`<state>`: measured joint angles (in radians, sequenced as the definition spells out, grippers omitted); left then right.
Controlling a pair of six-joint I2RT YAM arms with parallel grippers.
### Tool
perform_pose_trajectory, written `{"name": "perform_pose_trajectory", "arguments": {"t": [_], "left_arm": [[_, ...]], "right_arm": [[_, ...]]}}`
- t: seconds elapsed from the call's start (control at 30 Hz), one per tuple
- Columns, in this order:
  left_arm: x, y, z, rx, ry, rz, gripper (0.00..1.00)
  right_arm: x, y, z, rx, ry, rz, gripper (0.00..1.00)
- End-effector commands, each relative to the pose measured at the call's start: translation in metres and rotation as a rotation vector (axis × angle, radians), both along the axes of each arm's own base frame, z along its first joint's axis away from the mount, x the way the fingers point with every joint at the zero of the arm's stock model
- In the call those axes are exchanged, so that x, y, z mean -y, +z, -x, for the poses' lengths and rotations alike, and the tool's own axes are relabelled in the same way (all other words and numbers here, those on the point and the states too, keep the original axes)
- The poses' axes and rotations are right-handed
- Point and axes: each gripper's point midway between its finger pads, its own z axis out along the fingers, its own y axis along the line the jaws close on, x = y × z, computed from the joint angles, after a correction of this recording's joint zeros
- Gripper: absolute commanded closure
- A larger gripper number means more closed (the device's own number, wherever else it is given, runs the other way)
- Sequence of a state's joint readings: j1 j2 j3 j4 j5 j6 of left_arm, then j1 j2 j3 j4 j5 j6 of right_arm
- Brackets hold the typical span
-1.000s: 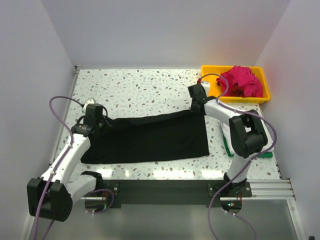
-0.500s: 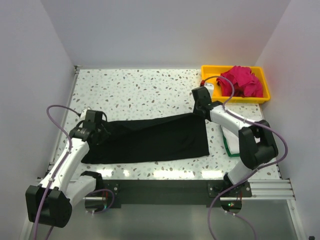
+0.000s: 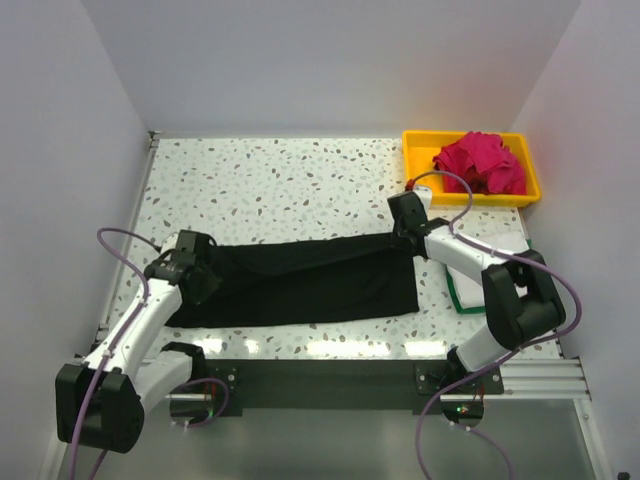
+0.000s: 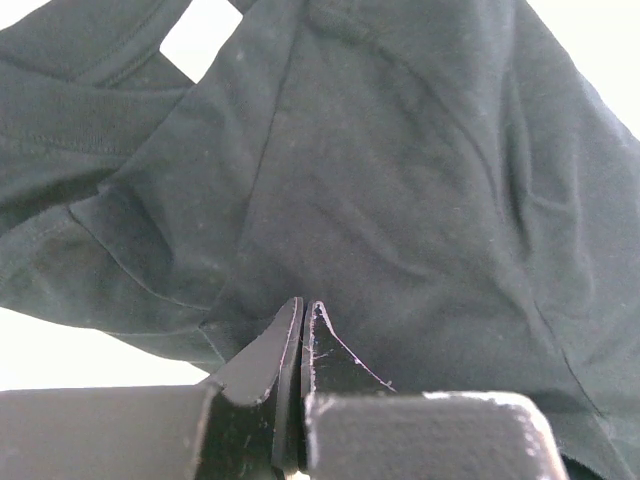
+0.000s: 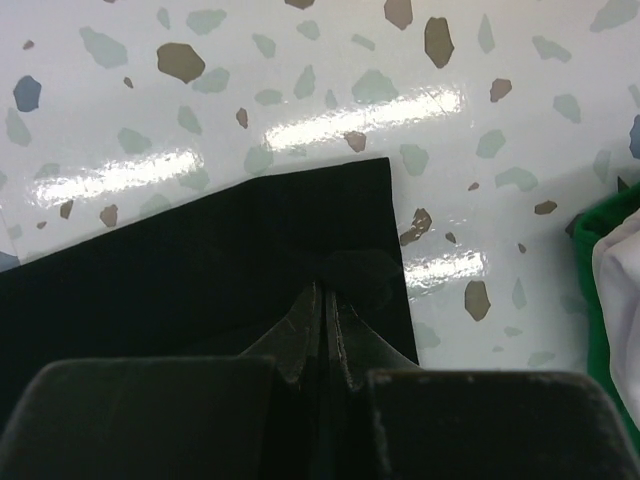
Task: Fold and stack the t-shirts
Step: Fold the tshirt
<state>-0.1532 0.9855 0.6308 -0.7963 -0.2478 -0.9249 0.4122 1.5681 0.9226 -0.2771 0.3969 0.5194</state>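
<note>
The large black cloth t-shirt (image 3: 300,280) lies flat on the speckled white terrazzo table (image 3: 280,180), in its near half. It is folded into a long band with its long axis running left to right. The near edge runs about parallel to the table's near edge, while the far edge slants farther away toward the right. The right end is a straight, square-cornered edge. The left end is bunched, with seams and soft folds showing in the left wrist view.

The left arm reaches from its near-left base, its wrist turned rightward. The left gripper (image 3: 192,272) is at the band's left end, jaws clenched on a pinch of black cloth. The right arm's elbow is folded back at the near right and its forearm stretches leftward. The right gripper (image 3: 404,228) has its jaws clamped on the band's far right corner, low over the table.

Beside that corner, to the right, lies a white cloth shirt (image 5: 622,300) on a green one (image 5: 610,212). A crumpled magenta shirt (image 3: 482,162) fills the yellow plastic tray (image 3: 415,150) at the far right.
</note>
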Motion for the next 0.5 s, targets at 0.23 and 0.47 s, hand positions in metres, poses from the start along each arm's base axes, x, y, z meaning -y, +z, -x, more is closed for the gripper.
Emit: {"name": "perform_pose_trajectory", "arguments": {"t": [0.23,0.47], "left_arm": [[0.004,-0.014,0.020,-0.085,0.029,0.032,0.56],[0.008,0.015,0.015,0.025,0.019,0.068,0.07]], "right_arm": [[0.011,-0.004,0.018,-0.006,-0.066,-0.018,0.85],[0.026,0.006,0.042,-0.013,-0.128,-0.008,0.33]]}}
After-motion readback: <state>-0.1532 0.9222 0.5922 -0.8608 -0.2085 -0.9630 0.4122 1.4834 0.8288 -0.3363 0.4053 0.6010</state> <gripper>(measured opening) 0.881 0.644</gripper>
